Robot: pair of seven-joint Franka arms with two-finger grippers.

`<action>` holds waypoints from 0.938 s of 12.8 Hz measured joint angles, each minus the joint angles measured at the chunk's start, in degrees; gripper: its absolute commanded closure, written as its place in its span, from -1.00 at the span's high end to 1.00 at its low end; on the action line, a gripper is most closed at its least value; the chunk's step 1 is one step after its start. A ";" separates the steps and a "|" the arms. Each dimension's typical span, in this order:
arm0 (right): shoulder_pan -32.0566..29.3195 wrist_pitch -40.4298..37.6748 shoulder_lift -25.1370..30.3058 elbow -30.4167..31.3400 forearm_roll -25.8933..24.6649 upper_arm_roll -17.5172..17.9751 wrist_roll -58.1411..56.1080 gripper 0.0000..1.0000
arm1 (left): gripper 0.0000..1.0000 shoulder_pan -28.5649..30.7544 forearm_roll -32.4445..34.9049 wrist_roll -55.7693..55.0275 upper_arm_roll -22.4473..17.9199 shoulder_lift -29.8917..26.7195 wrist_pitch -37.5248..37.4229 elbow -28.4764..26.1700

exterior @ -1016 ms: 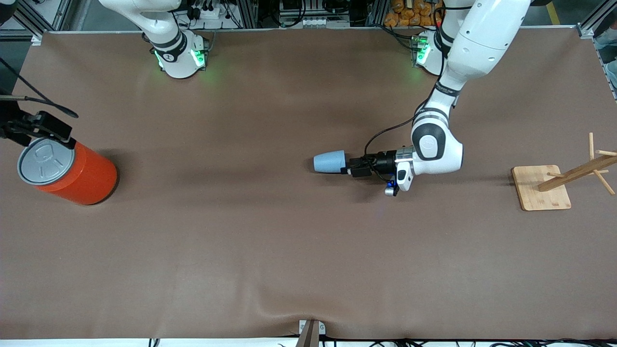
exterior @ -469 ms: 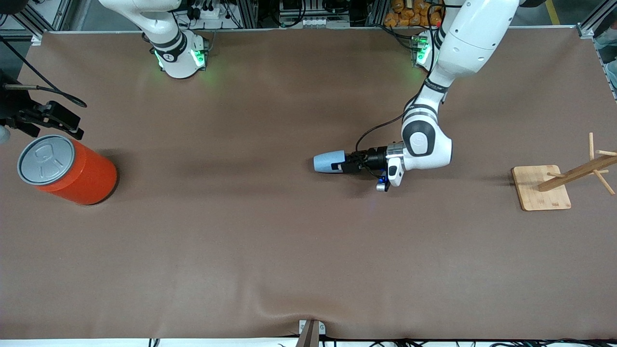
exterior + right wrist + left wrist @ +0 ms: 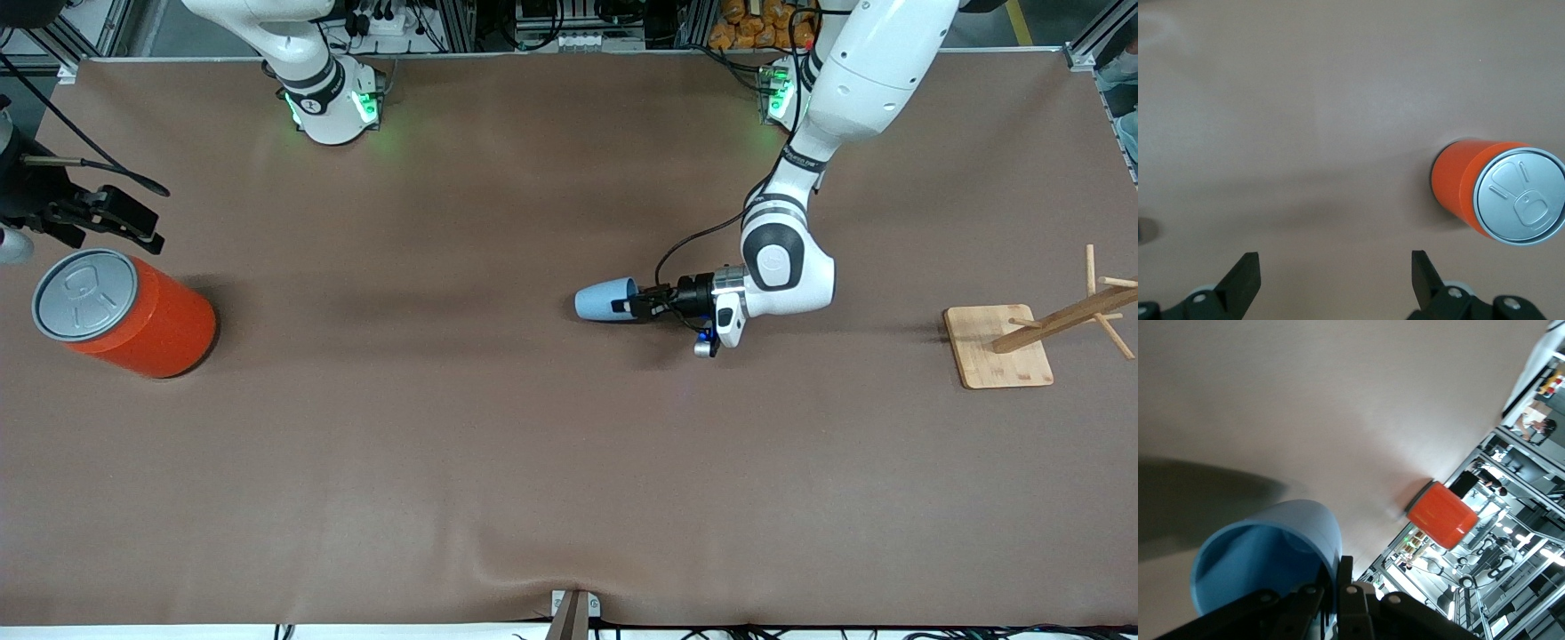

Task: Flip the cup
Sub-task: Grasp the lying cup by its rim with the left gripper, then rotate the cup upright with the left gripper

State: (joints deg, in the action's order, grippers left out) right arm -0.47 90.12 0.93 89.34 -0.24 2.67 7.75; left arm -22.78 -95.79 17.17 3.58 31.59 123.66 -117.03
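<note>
The light-blue cup (image 3: 597,301) lies on its side mid-table, its mouth toward the left arm's end. My left gripper (image 3: 629,307) is shut on the cup's rim, one finger inside and one outside. In the left wrist view the cup (image 3: 1265,560) fills the lower part, with my left gripper (image 3: 1333,590) pinching its wall. My right gripper (image 3: 142,222) is open and empty, up in the air just beside the orange can (image 3: 124,313). In the right wrist view my right gripper (image 3: 1335,277) is wide open over bare table.
The orange can with its grey pull-tab lid stands at the right arm's end of the table; it also shows in the right wrist view (image 3: 1498,190) and the left wrist view (image 3: 1441,515). A wooden rack on a square base (image 3: 996,347) stands at the left arm's end.
My left gripper slid onto the cup's mouth and shut on its rim; the cup now tips slightly. My right gripper moved off the can's top toward the robots' bases.
</note>
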 measured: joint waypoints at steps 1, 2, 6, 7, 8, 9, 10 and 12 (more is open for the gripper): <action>0.00 0.33 0.52 0.63 0.00 0.00 0.04 1.00 | -1.00 0.30 0.00 -0.78 -0.16 -1.09 0.00 0.49; 0.00 0.61 0.73 0.57 0.00 0.00 0.04 1.00 | -1.00 0.69 0.22 -1.61 -0.36 -2.47 0.06 0.87; 0.00 0.64 0.77 -0.61 0.00 -0.05 0.05 1.00 | -1.00 5.03 11.69 -9.71 -0.70 -6.96 0.29 3.14; -0.01 0.54 0.77 -0.63 0.00 -0.06 0.07 1.00 | -1.00 6.09 16.76 -13.51 -0.74 -7.93 0.28 4.15; -0.01 0.48 0.77 -0.64 0.00 -0.07 0.08 1.00 | -1.00 6.92 22.02 -17.17 -0.76 -8.84 0.29 5.11; -0.01 0.39 0.77 -0.65 0.00 -0.08 0.08 1.00 | -1.00 7.62 27.97 -20.87 -0.76 -9.61 0.29 6.08; -0.01 0.31 0.77 -0.66 0.00 -0.08 0.08 1.00 | -1.00 8.17 35.07 -24.95 -0.76 -10.23 0.30 7.11; -0.01 0.15 0.77 -0.66 0.00 -0.08 0.08 1.00 | -1.00 8.95 51.29 -33.41 -0.77 -10.72 0.30 9.29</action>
State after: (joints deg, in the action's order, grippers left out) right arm -0.48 90.27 1.70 88.67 -0.25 2.59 7.84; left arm -13.82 -44.50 -16.25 2.81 20.87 123.96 -107.75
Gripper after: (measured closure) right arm 0.000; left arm 0.947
